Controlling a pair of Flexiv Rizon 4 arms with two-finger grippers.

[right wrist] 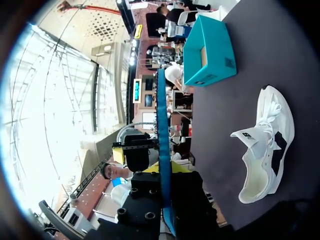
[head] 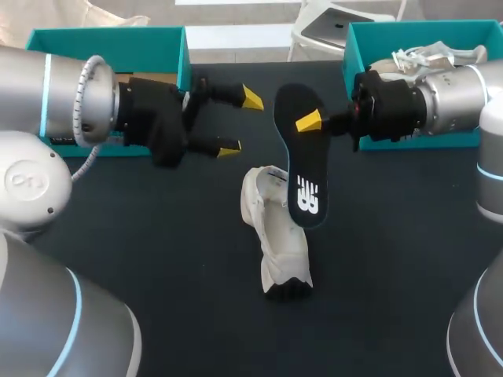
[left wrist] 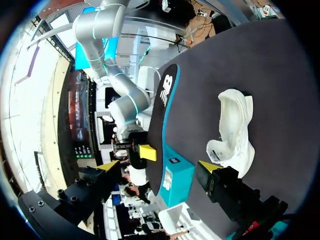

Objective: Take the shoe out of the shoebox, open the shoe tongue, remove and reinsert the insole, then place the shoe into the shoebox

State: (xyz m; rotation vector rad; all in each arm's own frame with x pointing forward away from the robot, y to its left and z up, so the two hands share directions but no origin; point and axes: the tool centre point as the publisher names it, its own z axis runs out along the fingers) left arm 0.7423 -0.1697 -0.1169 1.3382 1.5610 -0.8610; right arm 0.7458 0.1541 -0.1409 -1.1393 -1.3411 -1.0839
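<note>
- The dark counter [head: 157, 259] runs from the near edge to two teal boxes at the far side: one box [head: 110, 47] at the far left, behind the left arm, and a shoebox [head: 377, 39] at the far right.
- The only large marking is a white logo printed on the black top face of the insole [head: 302, 157], near its lower end.
- Small stickers sit on the side walls of the teal boxes in the wrist views. Their print is too small to make out.
- The insole is long and black on top. Its underside and edge are blue in the right wrist view.
- The right gripper [head: 308, 123] holds the insole in the air over the far end of the shoe [head: 279, 243], with its fingers pinching the insole from both faces.
- The shoe is white and rests on the middle of the counter, outside both boxes. Its mouth gapes open at the far end and a dark sole shows at the near end.
- The tongue is pulled up and carries a small dark tag.
- A second pale shoe [head: 432, 56] with loose laces lies in the right shoebox.
- The left gripper [head: 240, 124] hangs above the counter, left of the insole, its fingers spread wide and holding nothing.
</note>
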